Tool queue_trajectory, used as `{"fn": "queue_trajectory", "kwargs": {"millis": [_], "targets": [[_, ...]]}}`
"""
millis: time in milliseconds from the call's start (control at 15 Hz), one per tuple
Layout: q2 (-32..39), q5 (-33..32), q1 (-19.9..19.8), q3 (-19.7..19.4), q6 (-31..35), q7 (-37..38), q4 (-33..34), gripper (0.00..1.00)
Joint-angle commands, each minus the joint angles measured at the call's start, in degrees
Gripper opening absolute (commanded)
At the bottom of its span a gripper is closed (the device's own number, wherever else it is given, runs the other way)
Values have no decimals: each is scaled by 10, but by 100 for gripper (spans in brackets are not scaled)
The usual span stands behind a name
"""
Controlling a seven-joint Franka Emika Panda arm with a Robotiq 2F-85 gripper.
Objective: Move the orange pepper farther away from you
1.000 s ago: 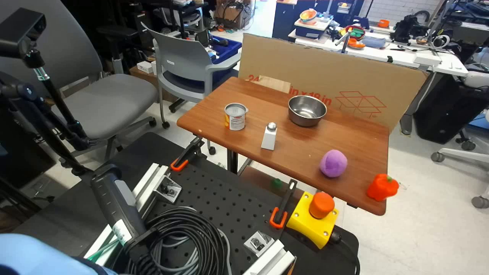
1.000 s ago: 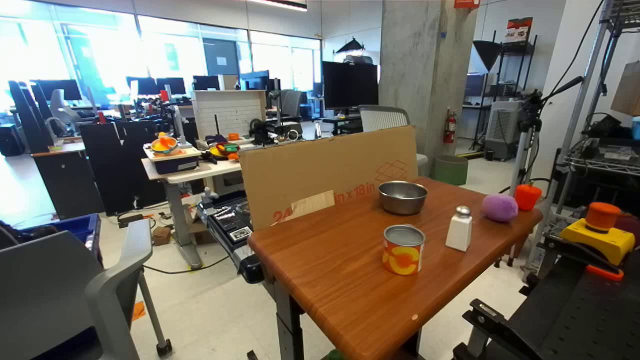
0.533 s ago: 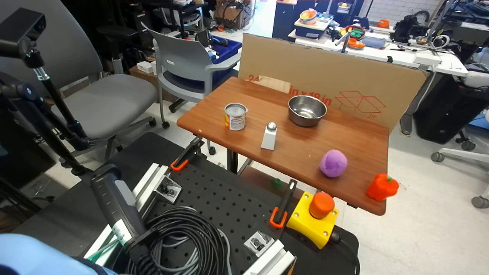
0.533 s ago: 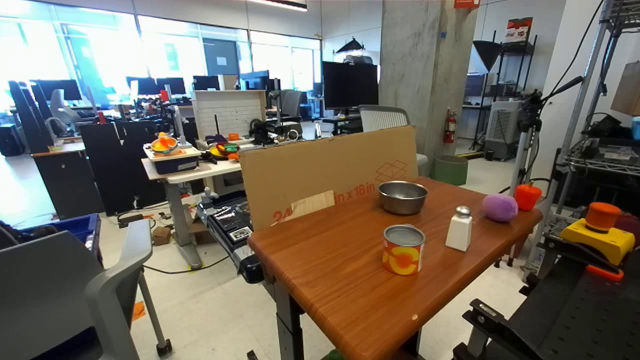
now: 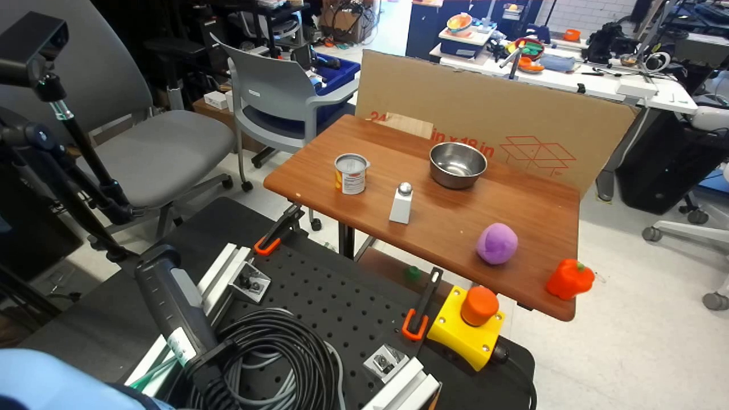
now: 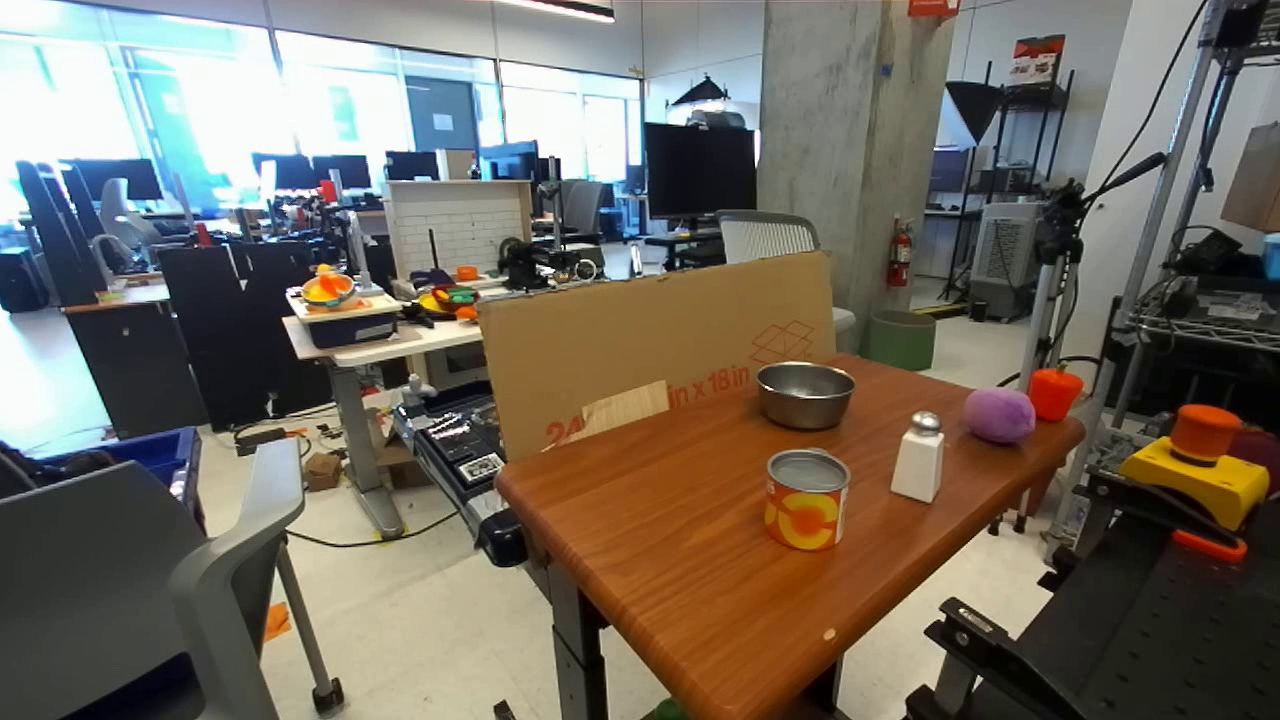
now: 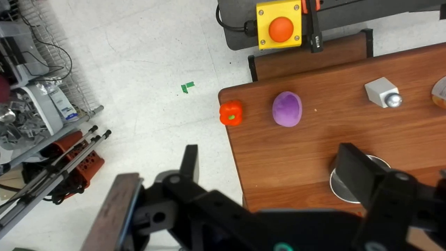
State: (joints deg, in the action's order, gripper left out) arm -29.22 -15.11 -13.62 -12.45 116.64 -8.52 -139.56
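The orange pepper stands at the table's corner edge, green stem up. It shows in both exterior views, near the purple ball. My gripper is open and empty in the wrist view, its fingers wide apart. It is above the table, and the pepper and ball show beyond the fingertips. In the exterior views only a dark shape at the top edge may be part of it; I cannot tell.
A steel bowl, a white shaker and an open can stand on the wooden table. Cardboard stands along one long side. A yellow box with an orange button sits on the black bench opposite.
A dark shape has come in at the top edge, towards the right, in both exterior views. The pepper and the other things on the table have not moved.
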Motion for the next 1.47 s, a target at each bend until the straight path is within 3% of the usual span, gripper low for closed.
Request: {"fn": "queue_trajectory", "kwargs": {"millis": [0,333,600,933,1400], "targets": [[72,-9,-4,-24,86,-12,-4,100],[206,25,-7,-66,193,-59,7,100],[311,72,-13,-77,275,-103,11,100],[420,150,-34,-47,318,-168,36,100],[523,136,-66,-4,321,-168,99,100]]}}
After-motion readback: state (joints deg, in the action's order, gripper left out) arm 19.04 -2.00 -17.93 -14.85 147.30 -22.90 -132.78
